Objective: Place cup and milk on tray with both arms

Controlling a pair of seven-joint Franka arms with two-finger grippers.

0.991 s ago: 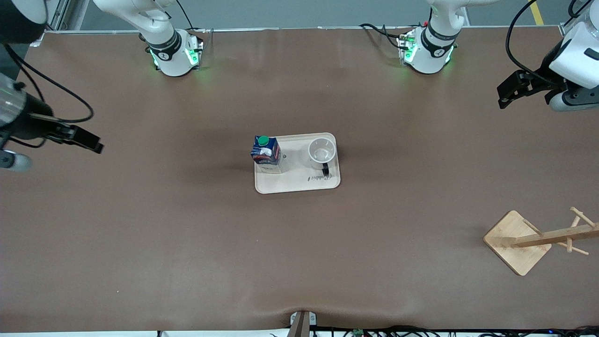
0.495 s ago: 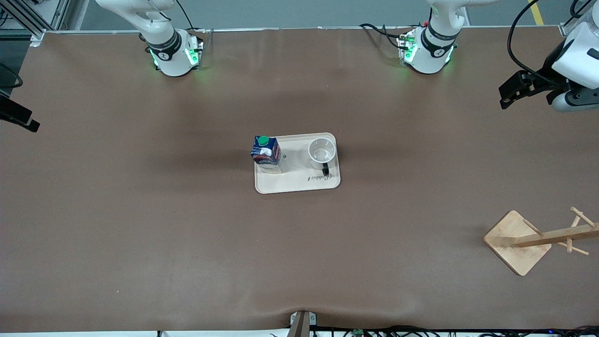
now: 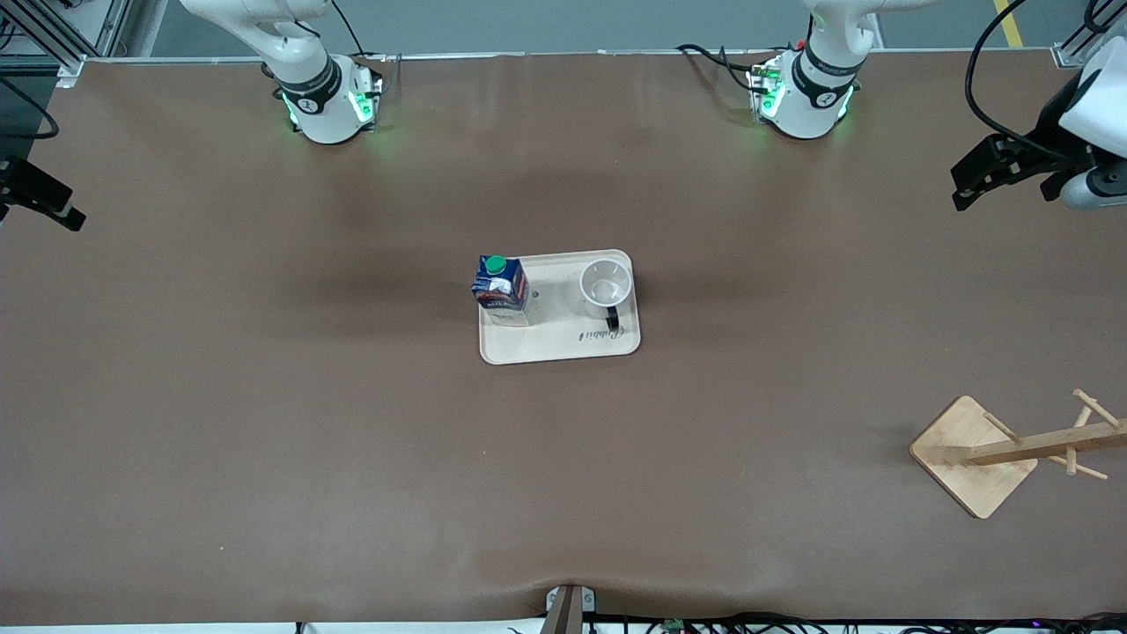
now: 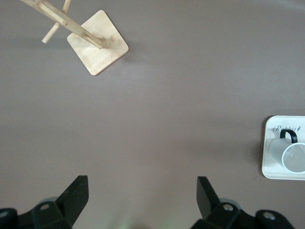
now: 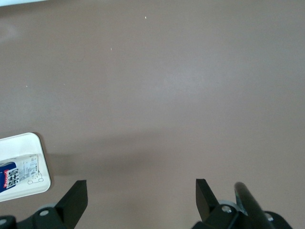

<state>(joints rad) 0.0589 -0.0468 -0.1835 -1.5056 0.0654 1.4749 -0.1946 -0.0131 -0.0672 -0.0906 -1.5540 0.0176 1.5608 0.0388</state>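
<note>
Both task items are found standing on the tray (image 3: 560, 343) in the middle of the worktop (image 3: 352, 458): the milk (image 3: 501, 290) is set upright at the end toward the right arm, and the cup (image 3: 606, 286) is set mouth-up at the end toward the left arm, its black handle turned toward the front camera, just above the script word printed on the tray. The two are kept apart, probably so that each arm could lower its load from its own end without meeting the other. The placing is therefore judged complete. The left gripper (image 4: 142, 188) is held high over bare worktop at the left arm's end, its fingers spread wide and nothing gripped. The right gripper (image 5: 141, 191) is held likewise over the right arm's end, wide open and empty, with a tray corner and the milk seen at the edge of its wrist view. A wooden rack (image 3: 1012, 451) with pegs is seen near the left arm's end, nearer the front camera than the tray and well apart from it. Nothing is seen standing in the way of either arm.
</note>
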